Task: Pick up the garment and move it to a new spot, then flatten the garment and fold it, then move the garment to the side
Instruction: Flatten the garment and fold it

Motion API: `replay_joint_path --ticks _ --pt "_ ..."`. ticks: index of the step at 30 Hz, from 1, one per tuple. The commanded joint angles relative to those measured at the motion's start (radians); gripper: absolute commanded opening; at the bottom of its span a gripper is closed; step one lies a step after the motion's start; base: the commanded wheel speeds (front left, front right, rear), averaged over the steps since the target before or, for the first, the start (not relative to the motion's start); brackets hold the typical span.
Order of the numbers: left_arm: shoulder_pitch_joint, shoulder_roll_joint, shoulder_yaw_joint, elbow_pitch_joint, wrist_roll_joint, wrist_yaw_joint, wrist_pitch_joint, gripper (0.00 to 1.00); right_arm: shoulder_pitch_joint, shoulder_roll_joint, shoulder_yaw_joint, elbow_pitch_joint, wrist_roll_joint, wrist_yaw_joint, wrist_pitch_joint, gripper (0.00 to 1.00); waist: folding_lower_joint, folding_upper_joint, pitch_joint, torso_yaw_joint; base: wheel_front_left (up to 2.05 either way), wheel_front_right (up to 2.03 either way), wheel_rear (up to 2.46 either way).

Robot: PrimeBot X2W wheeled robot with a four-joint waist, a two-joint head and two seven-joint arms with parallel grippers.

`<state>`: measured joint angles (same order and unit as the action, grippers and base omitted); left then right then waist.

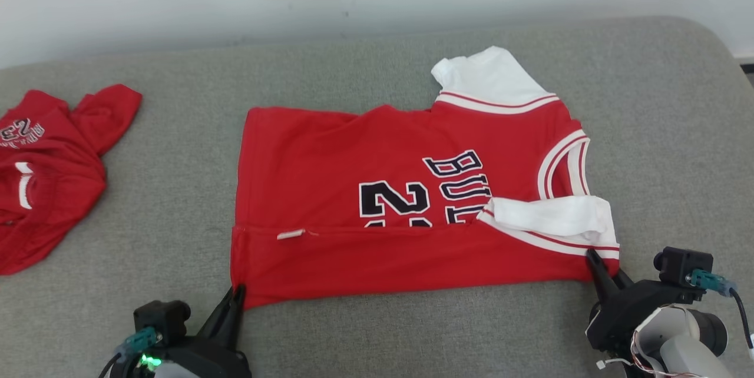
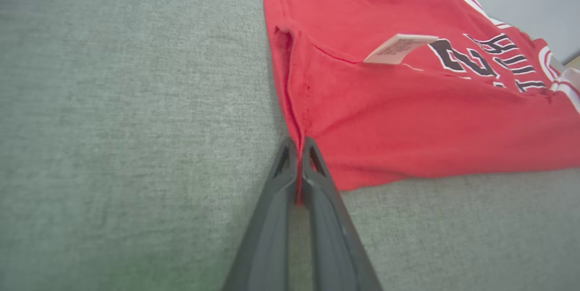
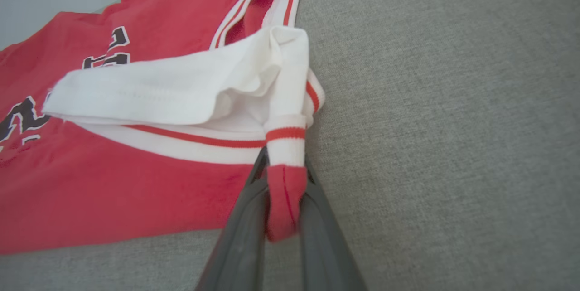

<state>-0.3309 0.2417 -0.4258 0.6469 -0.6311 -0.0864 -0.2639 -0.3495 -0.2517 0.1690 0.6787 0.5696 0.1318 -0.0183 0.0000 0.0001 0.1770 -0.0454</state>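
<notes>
Red basketball jersey with white sleeves and black lettering (image 1: 365, 178) is lying flat on the grey upholstered cushion (image 1: 412, 337), long axis running side to side, hem end toward the left arm and shoulders toward the right.

Both grippers have a near corner. The left gripper (image 1: 237, 295) is clamped tight on the hem corner, a sliver of red cloth pinched right at its tips in the left wrist view. The right gripper (image 1: 594, 260) is closed on the red seam just below the white sleeve (image 3: 158, 91).

So the whole shirt lies forward of both sets of jaws, and the near edge is strung straight between them. A strip along that edge looks folded over, with the white care label (image 2: 398, 48) poking out of the crease.

My guess is the next fold goes away from the jaws, so both arms need to travel together or the edge sags. The crumpled second red garment (image 1: 53, 178) sits well off past the left jaws.
</notes>
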Motion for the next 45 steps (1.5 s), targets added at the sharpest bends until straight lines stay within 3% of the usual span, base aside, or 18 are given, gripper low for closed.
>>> replay_joint_path --ticks 1,10,15,20,21,22,23,29,45 --pt "0.026 0.006 0.008 0.014 -0.005 0.002 0.002 0.00 0.009 -0.008 0.010 0.005 0.014 -0.002 -0.018 0.00 0.0000 -0.0001 -0.044 0.015 0.00 0.00 0.00" --pt "0.180 0.014 0.088 -0.113 0.025 0.032 0.000 0.00 0.135 -0.060 0.038 -0.098 0.081 -0.003 -0.039 0.00 0.0000 -0.0001 -0.139 0.036 0.00 0.00 0.00" --pt "0.304 0.002 0.103 -0.205 0.042 0.061 0.000 0.00 0.279 -0.082 -0.003 -0.211 0.087 -0.003 -0.001 0.00 0.0000 -0.0001 -0.160 0.051 0.00 0.00 0.00" --pt "0.370 -0.018 0.101 -0.253 0.055 0.079 0.000 0.00 0.411 -0.056 -0.066 -0.310 0.060 -0.003 0.049 0.00 0.0000 -0.0001 -0.164 0.061 0.00 0.00 0.00" --pt "0.381 -0.025 0.095 -0.260 0.067 0.083 0.000 0.41 0.442 -0.045 -0.086 -0.338 0.028 -0.003 0.052 0.26 0.0000 -0.0001 -0.166 0.063 0.00 0.00 0.00" --pt "0.381 -0.029 0.097 -0.266 0.070 0.085 -0.001 0.81 0.453 -0.034 -0.095 -0.352 0.011 -0.003 0.049 0.45 0.0000 -0.0001 -0.168 0.064 0.00 0.00 0.00" --pt "0.381 -0.035 0.103 -0.271 0.072 0.085 0.000 1.00 0.461 -0.021 -0.104 -0.363 0.001 -0.003 0.047 1.00 0.0000 -0.0001 -0.172 0.065 0.00 0.00 0.00" --pt "0.362 -0.058 0.163 -0.308 0.123 0.089 -0.001 1.00 0.442 0.022 -0.141 -0.439 -0.076 -0.003 0.016 1.00 0.0000 -0.0001 -0.185 0.056 0.00 0.00 0.00" --pt "0.331 -0.102 0.405 -0.518 0.312 0.082 0.000 1.00 0.376 0.108 -0.150 -0.581 -0.278 -0.003 -0.222 1.00 0.0000 -0.0001 -0.202 0.055 0.00 0.00 0.00"
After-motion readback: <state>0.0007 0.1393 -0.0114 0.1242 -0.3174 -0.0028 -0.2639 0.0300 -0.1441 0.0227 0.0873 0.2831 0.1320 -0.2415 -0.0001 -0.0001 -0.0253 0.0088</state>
